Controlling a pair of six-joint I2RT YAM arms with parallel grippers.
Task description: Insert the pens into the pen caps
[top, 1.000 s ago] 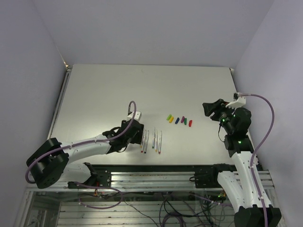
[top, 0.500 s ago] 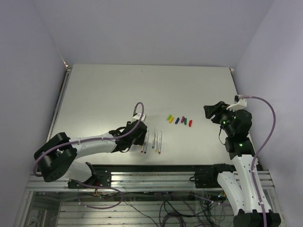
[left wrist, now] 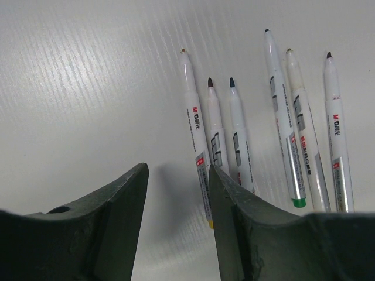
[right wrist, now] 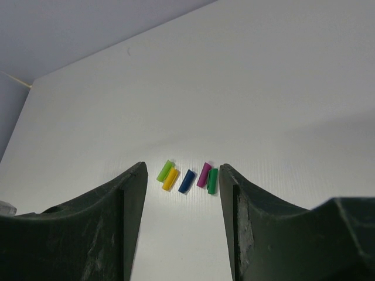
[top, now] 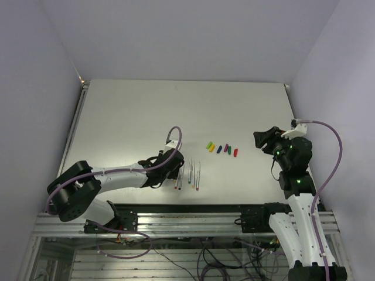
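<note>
1. White-grey pens (left wrist: 218,140) lie side by side on the desk (left wrist: 88,88). My left end effector (left wrist: 177,175) hangs low, part-open and empty, with the yellow-ended pen (left wrist: 194,117) just inside one finger.
2. Best to straddle that pen squarely before closing.
3. My right end effector (right wrist: 183,170) is open and empty, short of the caps (right wrist: 186,181).

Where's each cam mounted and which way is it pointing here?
Top: above and behind the bases, looking down on the table; both arms, left gripper and right gripper show.
Left wrist: low over the table, facing the pens; its own fingers at bottom.
Right wrist: higher, facing across at the caps; own fingers frame them.
Shared: top sees the same pens and caps.
</note>
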